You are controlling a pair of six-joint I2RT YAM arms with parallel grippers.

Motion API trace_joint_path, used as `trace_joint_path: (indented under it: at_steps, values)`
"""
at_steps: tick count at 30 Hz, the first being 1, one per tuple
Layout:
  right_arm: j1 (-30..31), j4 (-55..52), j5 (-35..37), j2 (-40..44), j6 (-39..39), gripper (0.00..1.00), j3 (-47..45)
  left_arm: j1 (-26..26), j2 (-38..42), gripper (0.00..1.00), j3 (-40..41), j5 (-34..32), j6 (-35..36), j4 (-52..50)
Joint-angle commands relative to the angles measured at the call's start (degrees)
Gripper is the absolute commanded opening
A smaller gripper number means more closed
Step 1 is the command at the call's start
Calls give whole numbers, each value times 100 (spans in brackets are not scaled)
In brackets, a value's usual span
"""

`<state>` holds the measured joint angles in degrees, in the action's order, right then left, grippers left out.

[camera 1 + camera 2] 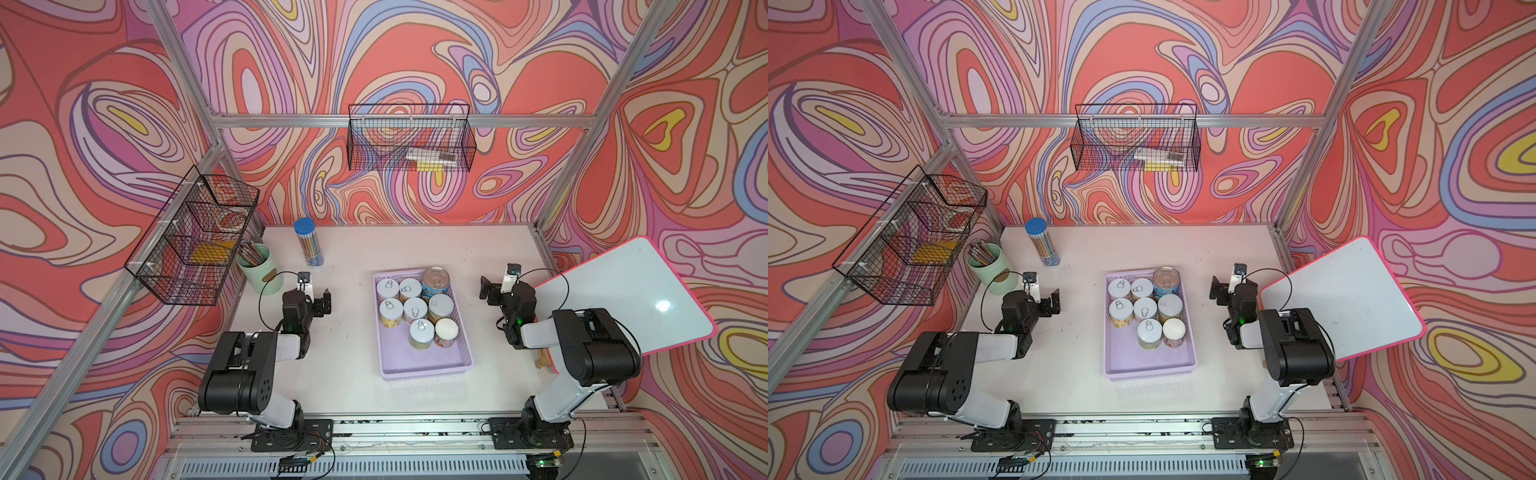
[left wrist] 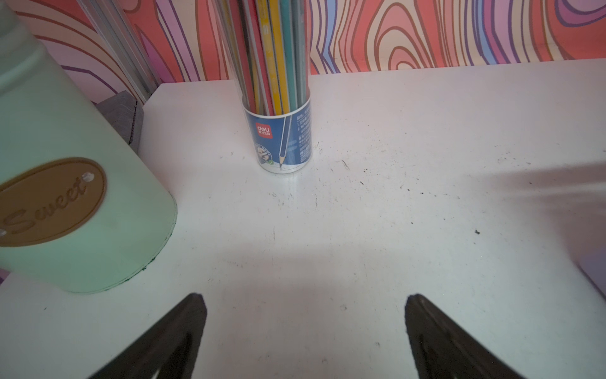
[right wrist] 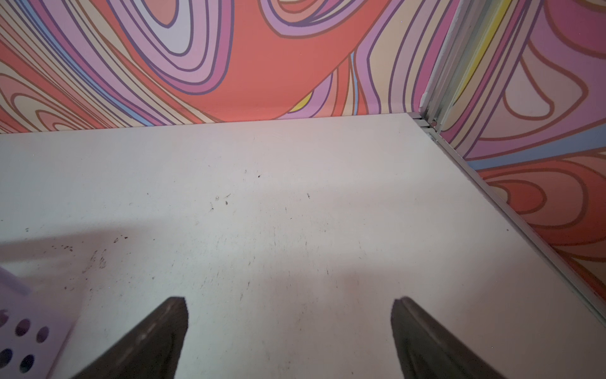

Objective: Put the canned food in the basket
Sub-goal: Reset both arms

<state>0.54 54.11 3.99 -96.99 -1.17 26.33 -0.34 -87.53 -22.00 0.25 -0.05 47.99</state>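
Swirl-patterned walls close in a white worktop. On it the lilac basket sits between the two arms. All eight cans stand upright, bunched in its far half, with the blue-labelled can at a far corner. The left fingers and right fingers are spread wide and empty, flanking the basket and clear of every can. No tin appears to be left outside, so the risk lies in a needless move. The left arm could topple the pencil tube ahead or nudge the green pencil cup just beside it. An inward sweep could shove the light basket.
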Motion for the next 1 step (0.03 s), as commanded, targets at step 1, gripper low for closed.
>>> trace_joint_path:
  at_steps: [1]
  values:
    - [-21,92,-31,-55,4,98,42,34,-37,99,11,-25,-75,158]
